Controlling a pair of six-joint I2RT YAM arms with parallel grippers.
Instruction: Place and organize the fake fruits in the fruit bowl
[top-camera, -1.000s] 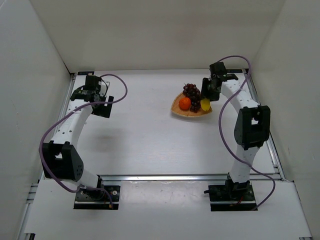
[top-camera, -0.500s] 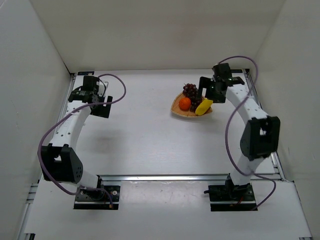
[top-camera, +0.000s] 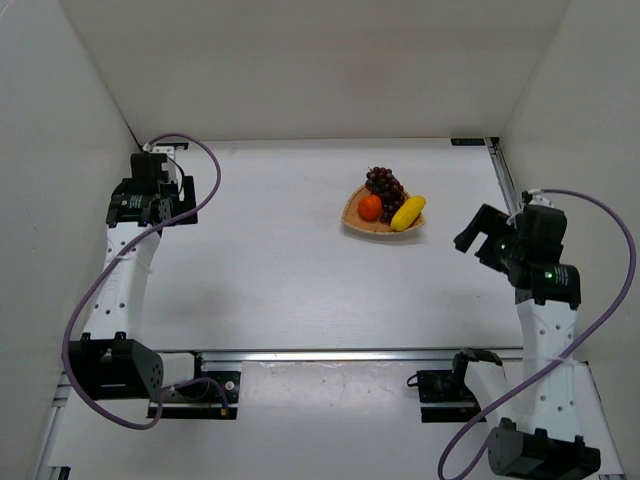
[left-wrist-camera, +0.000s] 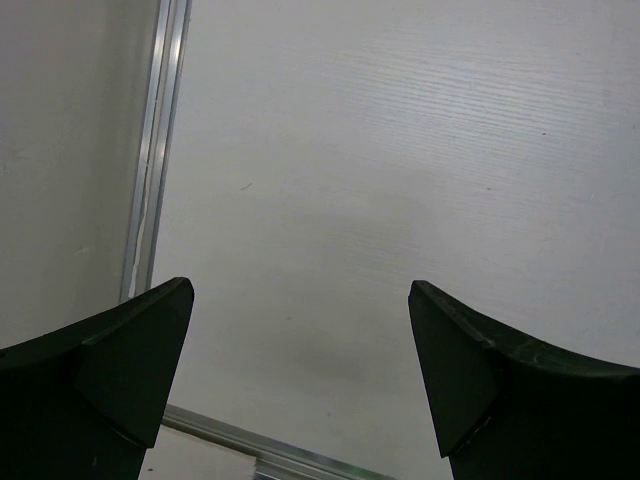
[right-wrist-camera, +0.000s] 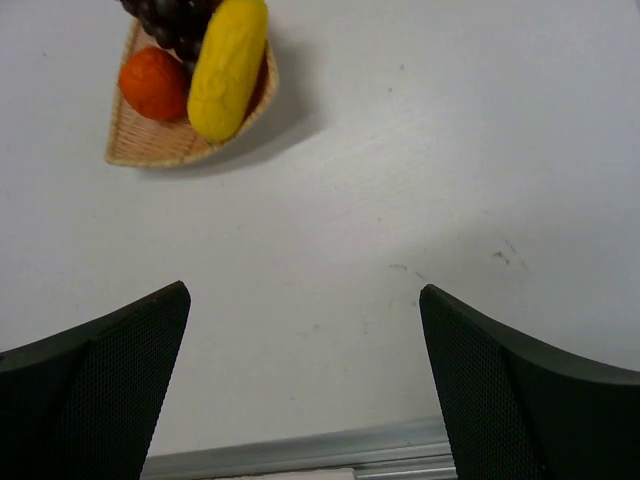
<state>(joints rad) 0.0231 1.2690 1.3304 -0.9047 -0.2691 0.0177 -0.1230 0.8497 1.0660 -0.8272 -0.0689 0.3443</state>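
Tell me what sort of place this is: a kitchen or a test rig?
Most likely a lab robot test cell. Plain white walls box in a white table, aluminium rails frame it, and the props are a fruit bowl with fake fruits.

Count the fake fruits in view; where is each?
3, all in the fruit bowl: the orange on its left side, the grape bunch at the far end, the yellow fruit along its right edge. None appears hidden.
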